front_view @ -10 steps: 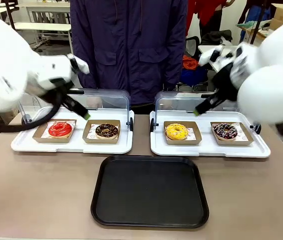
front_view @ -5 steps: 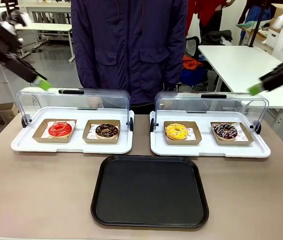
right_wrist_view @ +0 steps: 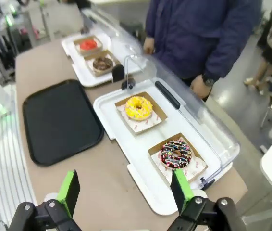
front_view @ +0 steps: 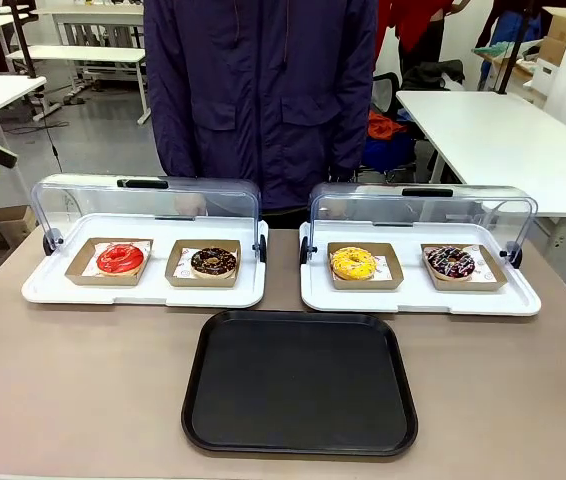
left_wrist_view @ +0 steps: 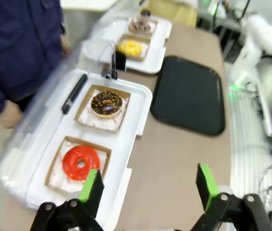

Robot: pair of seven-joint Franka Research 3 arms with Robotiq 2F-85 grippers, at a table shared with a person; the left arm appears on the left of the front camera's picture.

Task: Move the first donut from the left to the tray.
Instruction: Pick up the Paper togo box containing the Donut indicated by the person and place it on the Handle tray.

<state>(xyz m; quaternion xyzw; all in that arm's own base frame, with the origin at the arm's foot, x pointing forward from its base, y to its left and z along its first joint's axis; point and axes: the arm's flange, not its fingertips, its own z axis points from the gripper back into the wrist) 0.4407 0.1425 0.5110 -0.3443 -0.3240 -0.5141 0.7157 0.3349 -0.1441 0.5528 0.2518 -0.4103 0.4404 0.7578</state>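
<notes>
1. Red donut [front_view: 120, 258] sits in its cardboard holder [front_view: 81, 273] at the left end of the left white tray [front_view: 43, 290], beside the chocolate donut [front_view: 213, 262]. It has not shifted over the last second.
2. The clear lid [front_view: 143, 200] of that tray stands raised at the far side, as before. The donut is therefore open to reach from above and from the robot's side.
3. The black tray [front_view: 300, 385] lies bare on the table [front_view: 83, 400], just in front of the two white trays and to the donut's right.
4. What has changed is the arms. A second ago both hung at about lid height over the white trays, the left one well above the donut; now both have drawn back and up.
5. The left gripper [left_wrist_view: 148, 187] looks down on the donut from high up and off to one side, its fingers wide apart with nothing between them.
6. The right gripper [right_wrist_view: 125, 190] is likewise spread wide and empty, high over the table's right end.
7. The person [front_view: 263, 100] stands at the far side behind the lids, touching none of the donuts.
8. My reading is that no grasp was made, so the whole move is still to do. The left arm would have to come down afresh over the holder before anything can travel to the black tray.
</notes>
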